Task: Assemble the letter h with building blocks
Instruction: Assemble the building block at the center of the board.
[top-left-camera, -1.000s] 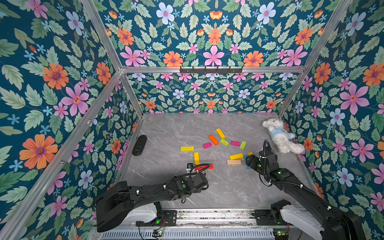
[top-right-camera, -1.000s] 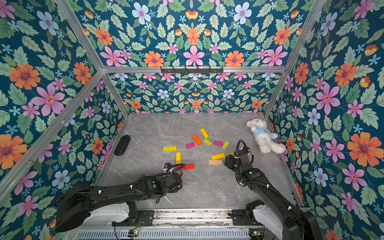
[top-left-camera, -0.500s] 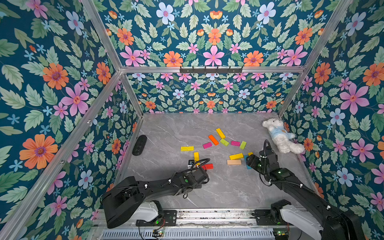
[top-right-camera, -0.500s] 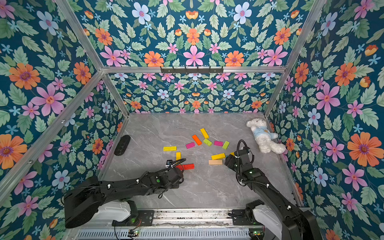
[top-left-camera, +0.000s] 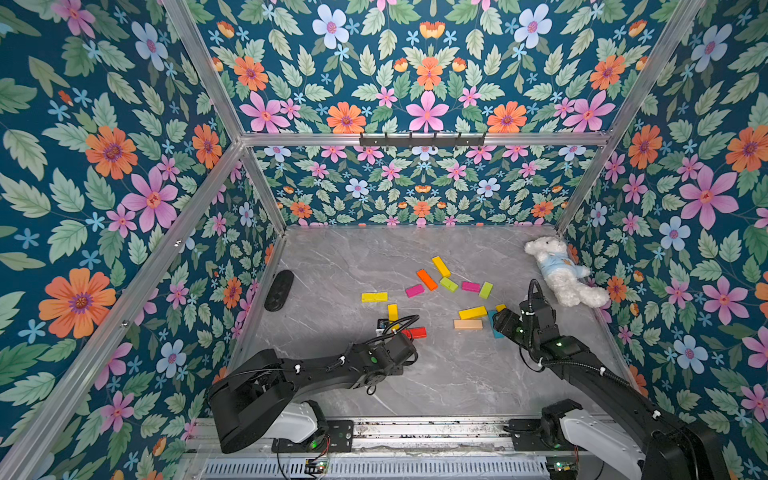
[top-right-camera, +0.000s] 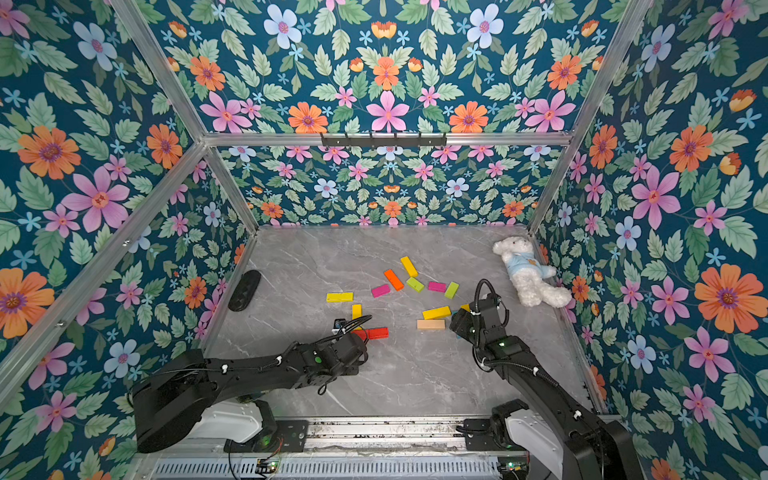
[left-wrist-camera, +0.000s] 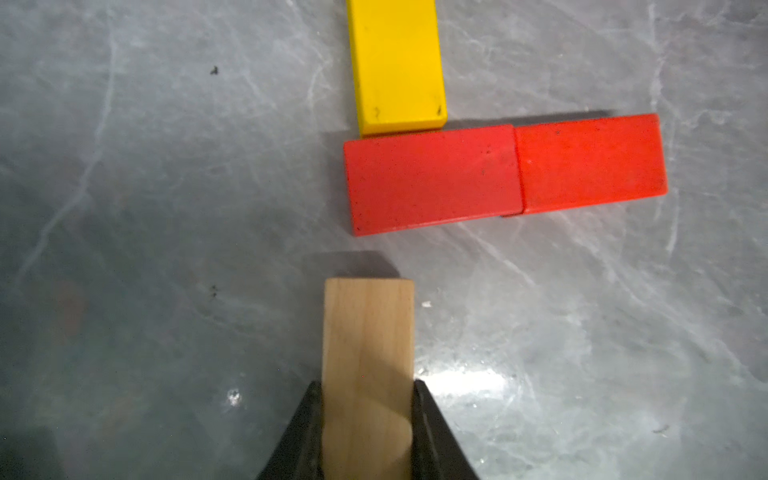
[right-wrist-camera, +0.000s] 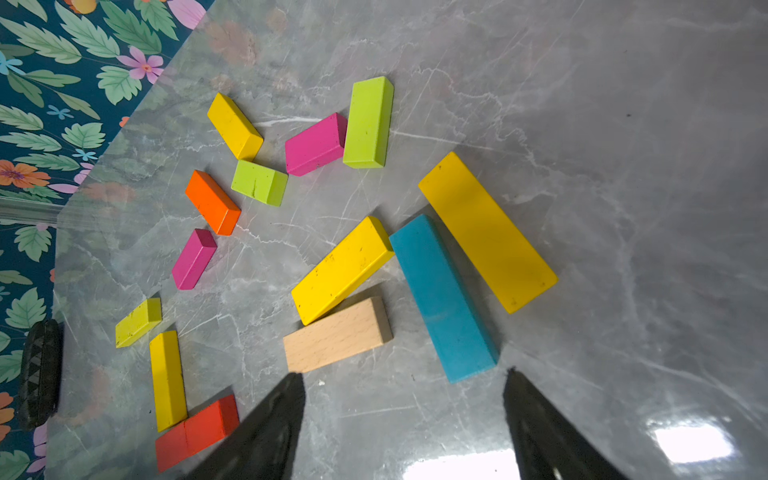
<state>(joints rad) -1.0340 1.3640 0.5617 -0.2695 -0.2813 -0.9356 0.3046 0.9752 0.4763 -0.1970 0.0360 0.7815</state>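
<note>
My left tool (left-wrist-camera: 368, 386) is clenched on a plain wooden bar (left-wrist-camera: 368, 332), pinching it across its narrow width near one end, so most of the bar sticks out ahead of the jaws. Its free end stops just short of two red bars (left-wrist-camera: 432, 178) that lie end to end, touching. A yellow bar (left-wrist-camera: 397, 62) butts against the far long side of that red pair at right angles, which I take to be the start of the letter. The wood is stiff and light, so a firm squeeze won't hurt it. But the faces are smooth, and a hold this close to the end could let it swivel; the middle of the long sides would be surer. My right tool (right-wrist-camera: 403, 374) hangs released, jaws wide and empty, above the tabletop (right-wrist-camera: 623, 208), near the close end of a blue bar (right-wrist-camera: 442, 297). On one side of it lies a long yellow bar (right-wrist-camera: 486, 232). On the other lies a second wooden bar (right-wrist-camera: 338, 334), just beside a slanted yellow bar (right-wrist-camera: 340, 270), perhaps touching. Farther off lie short loose pieces: a lime piece (right-wrist-camera: 368, 122), a magenta piece (right-wrist-camera: 316, 143) and an orange piece (right-wrist-camera: 212, 201). Farthest, by the wall, lies a black oblong thing (top-left-camera: 561, 270).
</note>
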